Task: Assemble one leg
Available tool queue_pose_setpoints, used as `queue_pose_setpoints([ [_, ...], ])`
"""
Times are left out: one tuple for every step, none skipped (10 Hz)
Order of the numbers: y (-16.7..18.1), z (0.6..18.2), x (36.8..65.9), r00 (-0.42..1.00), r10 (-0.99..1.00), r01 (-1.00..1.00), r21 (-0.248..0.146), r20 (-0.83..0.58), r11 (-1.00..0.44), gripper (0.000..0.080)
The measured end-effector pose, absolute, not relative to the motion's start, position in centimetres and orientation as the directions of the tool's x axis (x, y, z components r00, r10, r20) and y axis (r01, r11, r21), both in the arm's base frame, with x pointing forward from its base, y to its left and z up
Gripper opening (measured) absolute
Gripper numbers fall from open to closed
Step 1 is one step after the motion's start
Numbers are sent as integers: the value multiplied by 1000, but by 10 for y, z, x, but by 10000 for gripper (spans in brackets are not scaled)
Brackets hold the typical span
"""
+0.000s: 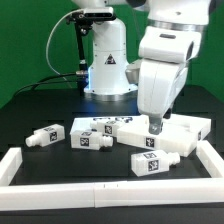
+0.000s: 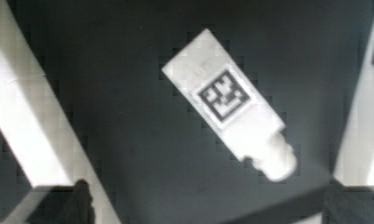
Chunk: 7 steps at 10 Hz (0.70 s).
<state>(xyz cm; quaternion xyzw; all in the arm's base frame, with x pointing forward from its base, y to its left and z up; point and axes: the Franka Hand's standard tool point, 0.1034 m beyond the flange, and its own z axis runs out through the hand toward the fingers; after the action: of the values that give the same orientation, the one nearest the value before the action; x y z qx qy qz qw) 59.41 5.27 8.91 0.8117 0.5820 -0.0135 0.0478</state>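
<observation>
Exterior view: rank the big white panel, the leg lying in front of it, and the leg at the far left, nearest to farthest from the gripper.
1. Large white panel: right under the gripper, on the exterior view's right.
2. Front leg: just in front of the panel, toward the camera.
3. Far-left leg: off alone at the exterior view's left.

We figured the leg (image 2: 234,105) was smooth white plastic, fairly matt, and its black-and-white tag (image 2: 225,96) looked flat and printed, maybe paper. The table (image 1: 40,110) top was dark and matt, no glare at all. The arm (image 1: 165,45) shell, at 12 o'clock in the exterior view, looked like glossy white plastic with soft highlights.
</observation>
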Motion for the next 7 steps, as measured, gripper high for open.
queue_pose_setpoints([
  [52, 88, 588, 366, 926, 930, 42, -92, -364, 650],
  [52, 89, 589, 365, 926, 931, 44, -90, -363, 650],
  [52, 88, 589, 365, 927, 931, 44, -90, -363, 650],
  [51, 87, 589, 333, 938, 943, 46, -91, -330, 650],
  [49, 78, 583, 205, 975, 978, 52, -85, -201, 650],
  [45, 69, 573, 112, 990, 993, 39, -88, -109, 650],
  [44, 65, 573, -5, 997, 998, 57, -76, 10, 650],
])
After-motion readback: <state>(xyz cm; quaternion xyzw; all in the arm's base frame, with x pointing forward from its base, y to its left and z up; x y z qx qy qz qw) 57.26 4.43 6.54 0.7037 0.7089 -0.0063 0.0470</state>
